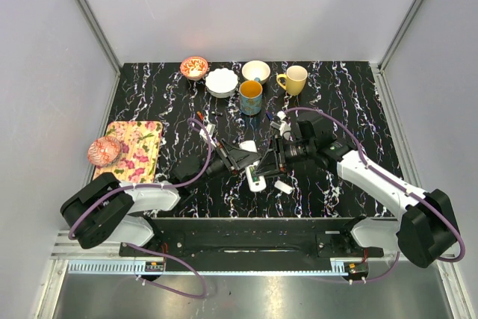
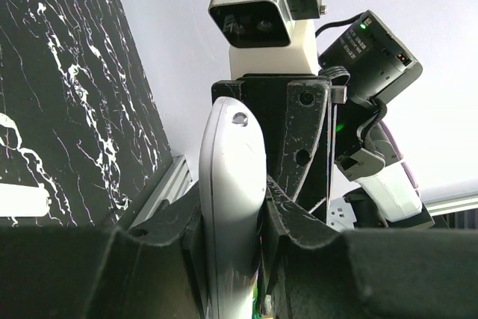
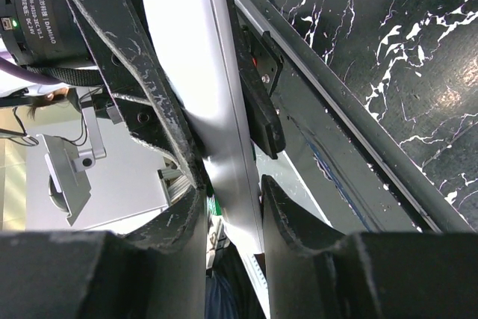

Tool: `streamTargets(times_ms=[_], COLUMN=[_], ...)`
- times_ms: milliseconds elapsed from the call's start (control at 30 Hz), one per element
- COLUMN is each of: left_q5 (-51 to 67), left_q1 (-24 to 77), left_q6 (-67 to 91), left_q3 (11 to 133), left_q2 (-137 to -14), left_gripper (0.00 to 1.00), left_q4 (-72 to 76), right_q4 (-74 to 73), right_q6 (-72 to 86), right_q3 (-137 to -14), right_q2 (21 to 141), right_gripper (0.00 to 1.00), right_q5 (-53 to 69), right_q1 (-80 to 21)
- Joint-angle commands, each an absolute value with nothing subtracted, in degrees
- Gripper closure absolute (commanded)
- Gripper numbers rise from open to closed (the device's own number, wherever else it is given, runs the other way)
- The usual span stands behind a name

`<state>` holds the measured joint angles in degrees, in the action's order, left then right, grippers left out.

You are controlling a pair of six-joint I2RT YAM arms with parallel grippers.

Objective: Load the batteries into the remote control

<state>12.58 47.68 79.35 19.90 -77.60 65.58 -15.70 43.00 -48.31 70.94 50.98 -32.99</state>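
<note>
The remote control (image 1: 256,178) is a slim white bar held above the middle of the table, its lower end showing a dark slot. My left gripper (image 1: 243,159) is shut on it from the left; in the left wrist view the white body (image 2: 228,184) stands upright, pinched between my gripper (image 2: 230,214) fingers. My right gripper (image 1: 270,160) is shut on it from the right; in the right wrist view the bar (image 3: 205,87) runs between my gripper (image 3: 230,192) jaws. No battery shows clearly.
A small white chip (image 1: 282,186) lies just right of the remote. Bowls and mugs (image 1: 251,97) line the back edge. A floral board (image 1: 138,147) with a pink bowl (image 1: 104,152) lies left.
</note>
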Motion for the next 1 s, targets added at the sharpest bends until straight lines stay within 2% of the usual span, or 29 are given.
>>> streamTargets(times_ms=[0, 167, 633, 733, 967], left_q5=[14.8, 14.9, 15.6, 15.4, 14.6], left_q1=[51.7, 52.7, 54.4, 54.3, 51.2], left_q6=[81.7, 81.1, 79.4, 78.8, 76.1], left_q3=[25.3, 25.3, 25.8, 25.8, 25.3], left_q2=[-74.9, -74.9, -73.6, -73.6, -71.2], left_gripper=[1.0, 1.0, 1.0, 1.0, 1.0], left_q4=[75.6, 74.7, 71.5, 71.3, 67.2], right_q4=[-11.3, -11.0, -9.9, -9.1, -8.7], right_q6=[45.0, 46.1, 47.5, 47.7, 45.7], right_q3=[-47.9, -48.3, -50.1, -50.2, -50.7], right_q2=[72.6, 73.1, 75.9, 76.4, 76.7], right_gripper=[1.0, 1.0, 0.87, 0.82, 0.67], right_q5=[37.1, 35.0, 33.0, 34.8, 47.2], right_q1=[-33.5, -33.4, -33.0, -33.0, -33.0])
